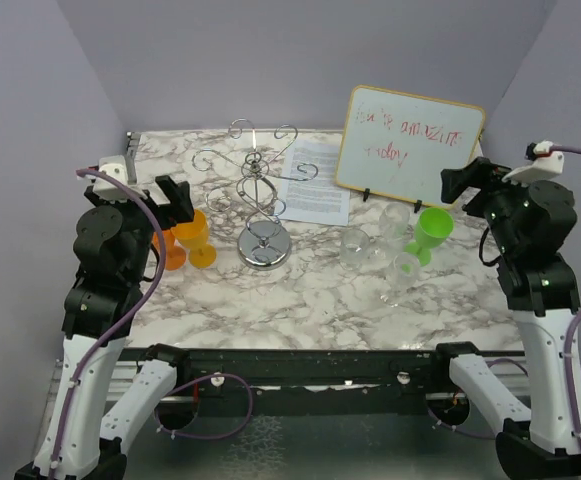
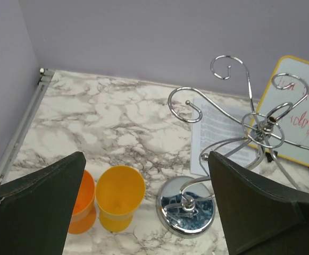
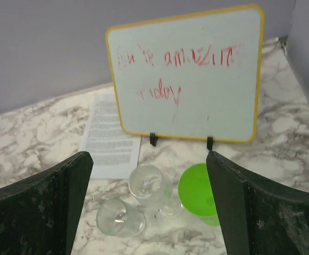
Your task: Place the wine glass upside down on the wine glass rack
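Near the middle of the marbled surface (image 1: 310, 290) stands the chrome wine glass rack (image 1: 264, 246), just right of the left end effector (image 1: 176, 198), whose jaws gape wide and empty above an orange and a yellow goblet. Clear wine glasses (image 1: 356, 247) and a green goblet (image 1: 433, 228) sit to the rack's right, beside the right end effector (image 1: 466, 184), which is likewise spread open and holds nothing.

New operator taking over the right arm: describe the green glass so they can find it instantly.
Start at the yellow-framed whiteboard at the back right. Just in front of it sits a cluster of glasses, and the green wine glass is the one farthest right. Its neighbours are clear glasses; it alone is opaque bright green.
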`<state>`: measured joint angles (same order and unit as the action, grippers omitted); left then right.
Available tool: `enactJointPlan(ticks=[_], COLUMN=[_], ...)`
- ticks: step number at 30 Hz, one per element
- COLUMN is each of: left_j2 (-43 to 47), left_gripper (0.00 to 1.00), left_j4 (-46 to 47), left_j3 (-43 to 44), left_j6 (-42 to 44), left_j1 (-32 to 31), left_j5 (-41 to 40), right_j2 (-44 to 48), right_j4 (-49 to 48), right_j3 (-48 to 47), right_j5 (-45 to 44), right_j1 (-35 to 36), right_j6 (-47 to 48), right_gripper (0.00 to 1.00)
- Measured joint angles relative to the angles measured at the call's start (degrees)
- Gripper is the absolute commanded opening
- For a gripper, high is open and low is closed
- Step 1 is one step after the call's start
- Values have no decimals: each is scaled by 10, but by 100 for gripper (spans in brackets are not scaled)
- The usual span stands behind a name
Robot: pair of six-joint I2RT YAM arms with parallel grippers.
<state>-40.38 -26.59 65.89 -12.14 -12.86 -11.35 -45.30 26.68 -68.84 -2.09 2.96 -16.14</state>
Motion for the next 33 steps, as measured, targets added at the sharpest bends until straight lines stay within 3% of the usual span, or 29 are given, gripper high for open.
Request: enactJointPlan(ticks=[13,24,33], left_j2=[8,65,70], left_gripper=[99,99,99], left_j4=[-1,9,12], left_j3=[-71,-77,-77], left_j6=[-26,-8,-8], left_j1=[0,0,-15], left_j5=[9,27,23], right_j2=[-82,-229,-298], right_j4=[109,166,167], right_j3=[57,23,23], right_j5=[-17,-32,-32], right_j1=[0,1,7], right_j6=[-47,-35,-18], right_gripper=[88,49,47])
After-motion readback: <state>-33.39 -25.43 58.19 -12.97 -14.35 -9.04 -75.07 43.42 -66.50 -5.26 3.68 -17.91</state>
